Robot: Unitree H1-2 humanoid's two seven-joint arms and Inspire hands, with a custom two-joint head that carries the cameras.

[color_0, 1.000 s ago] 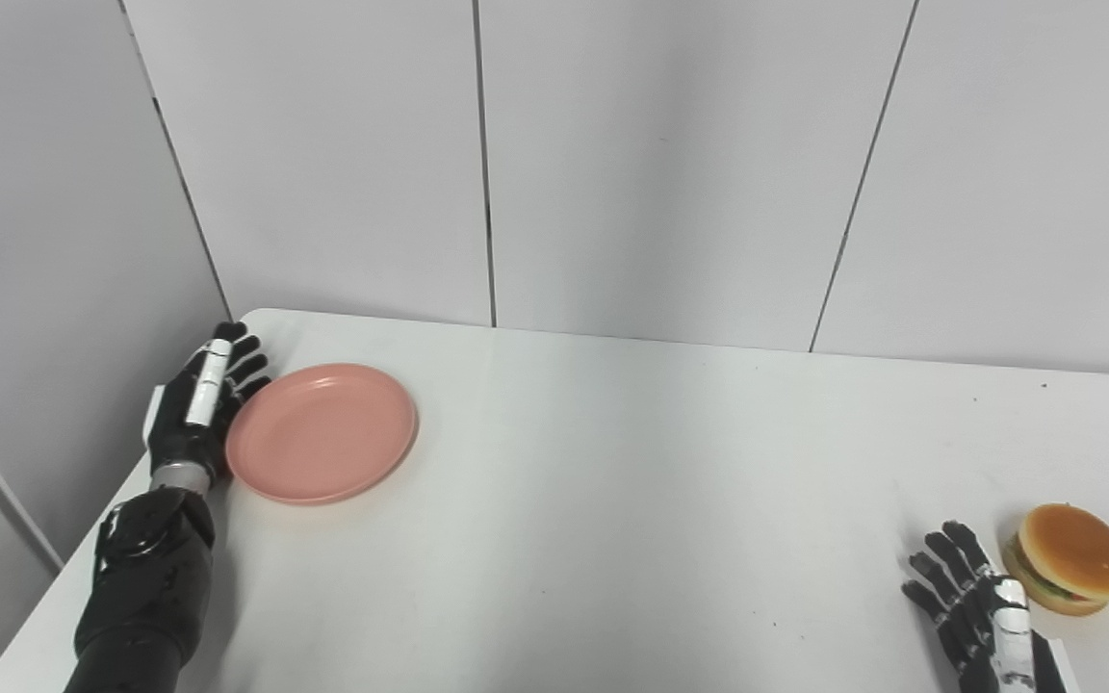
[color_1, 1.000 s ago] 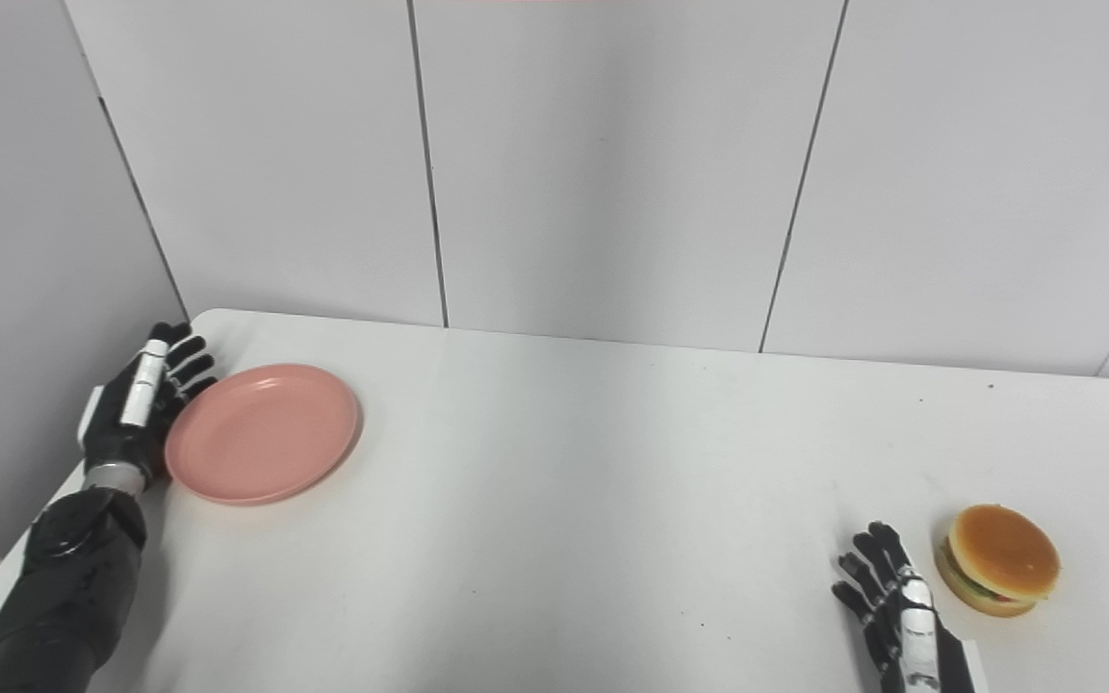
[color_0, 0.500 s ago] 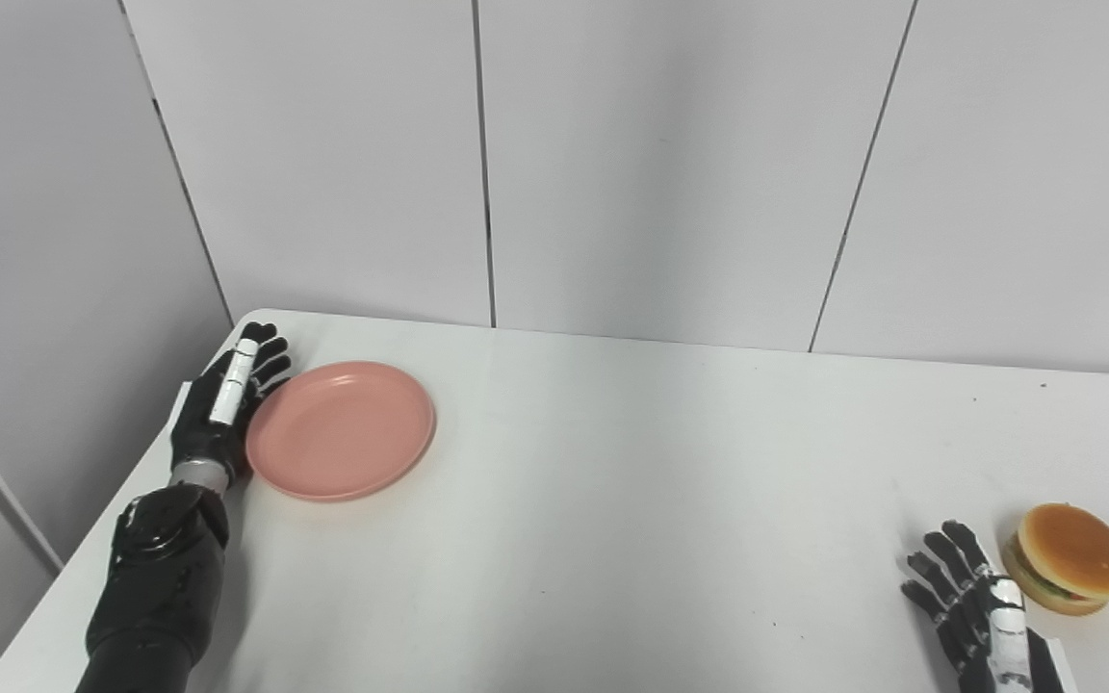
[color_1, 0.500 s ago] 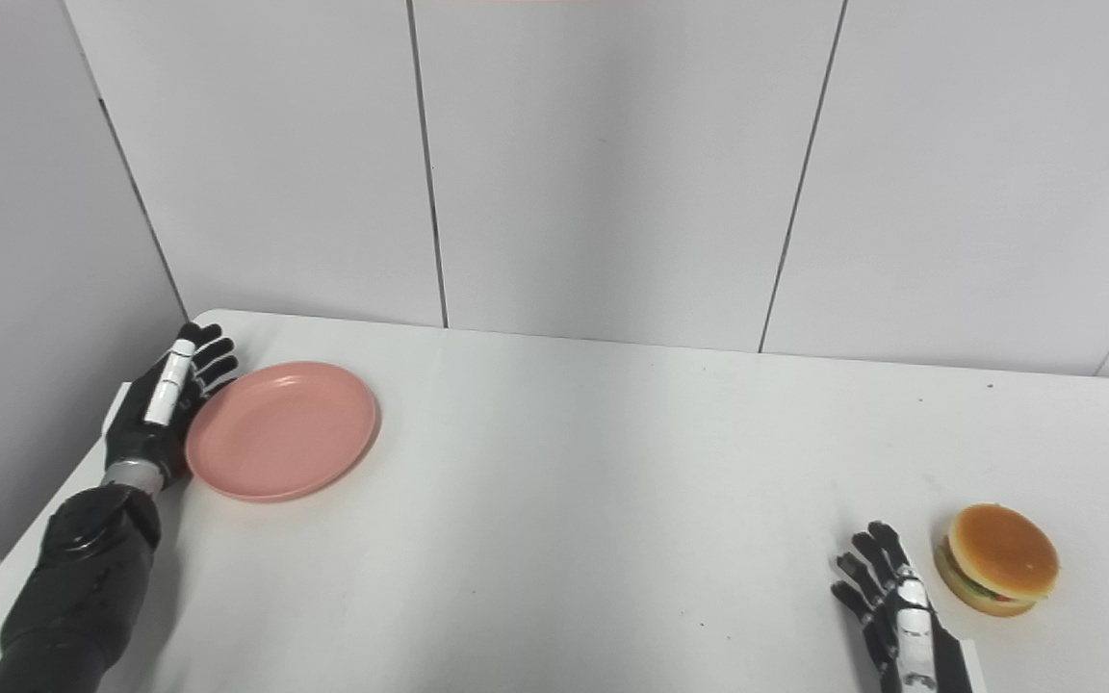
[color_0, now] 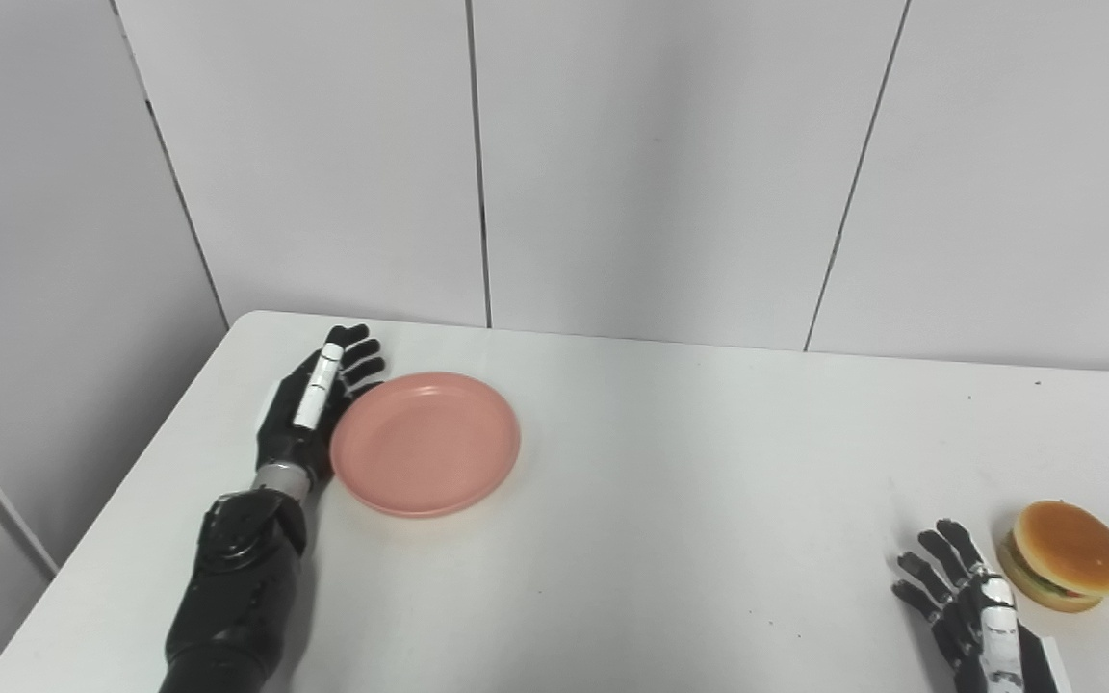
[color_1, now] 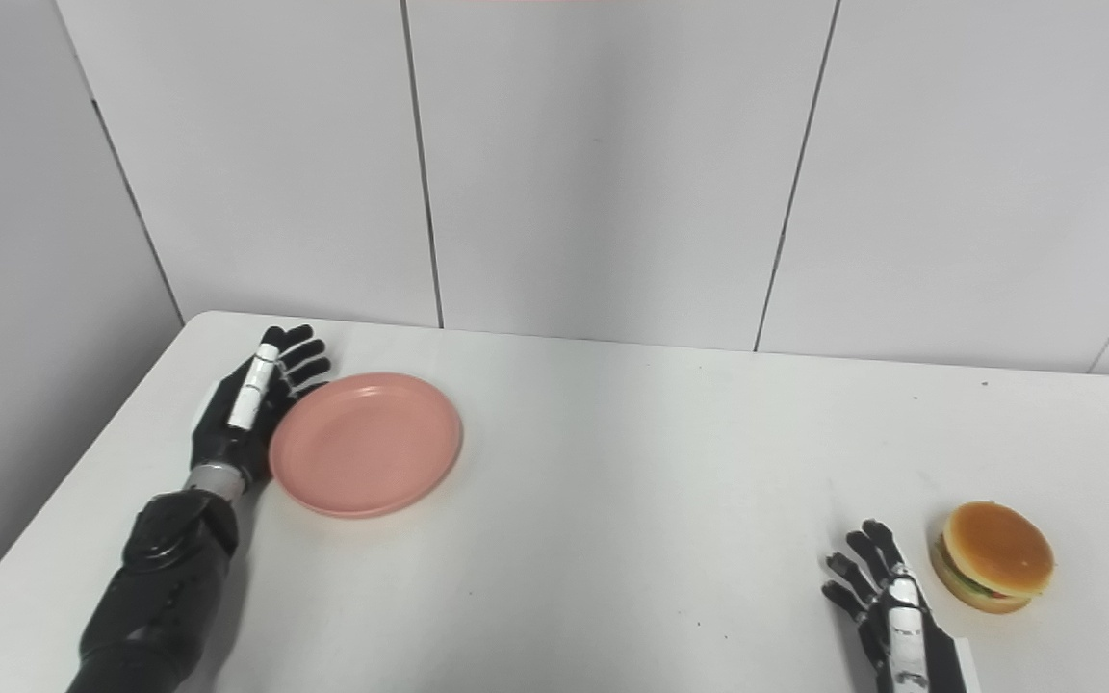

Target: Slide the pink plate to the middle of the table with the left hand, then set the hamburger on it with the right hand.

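Two black hands rest on the white table (color_0: 670, 500), and both are released, grasping nothing. The left hand (color_0: 309, 414) lies flat at about nine o'clock, fingers stretched out and slightly apart, pointing toward the back wall (color_0: 660, 164). A white strip runs along its back. Its inner edge presses against the left rim of the pink plate (color_0: 425, 444).

The plate is round and shallow, a plain salmon pink with a low raised rim and a smooth, bare middle. It sits flat on the table at about ten o'clock, left of the centre and nearer the far edge than the near one.

The right hand (color_1: 887, 606) sits at about four o'clock, close to the near edge, fingers spread and pointing away from the robot, touching nothing but the table. Just beside it, to its right, is the hamburger (color_1: 993, 555), at roughly three to four o'clock near the table's right side. A narrow gap of bare table shows between fingers and bun. The hamburger has a glossy golden-brown domed top, a paler bun beneath, and a thin band of dark, green and red filling showing at the seam. It stands upright and looks like a toy.

Plate and hamburger lie well apart, with most of the table's width between them.
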